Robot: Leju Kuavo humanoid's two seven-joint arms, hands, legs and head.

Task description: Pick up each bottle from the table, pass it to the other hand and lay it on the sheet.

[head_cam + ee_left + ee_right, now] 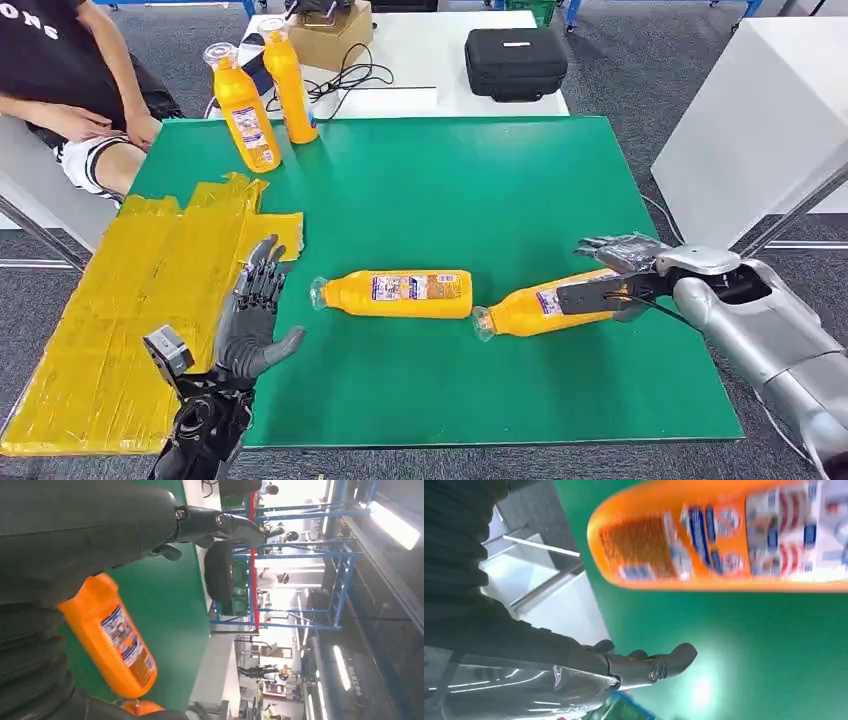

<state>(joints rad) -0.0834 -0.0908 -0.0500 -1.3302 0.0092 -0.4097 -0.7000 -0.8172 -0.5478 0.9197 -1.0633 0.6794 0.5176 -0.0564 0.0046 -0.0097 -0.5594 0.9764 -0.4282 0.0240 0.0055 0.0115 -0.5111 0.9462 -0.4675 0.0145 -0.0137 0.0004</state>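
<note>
Two orange bottles lie on the green table (450, 180): one in the middle (395, 294), one to its right (530, 310). Two more stand upright at the back left (245, 110) (290, 85). The yellow sheet (130, 300) covers the table's left side. My right hand (625, 270) hovers at the right lying bottle's base, thumb alongside it. In the right wrist view that bottle (724, 535) is blurred and apart from the extended fingers (644, 667). My left hand (252, 322) is spread at the sheet's edge and holds nothing. The left wrist view has the middle bottle (117, 645) beyond its fingers (215, 522).
A person (70, 90) sits at the table's back left corner, close to the upright bottles. Behind the green table stand a cardboard box (335, 35), cables and a black case (515, 62). A white cabinet (740, 130) stands to the right.
</note>
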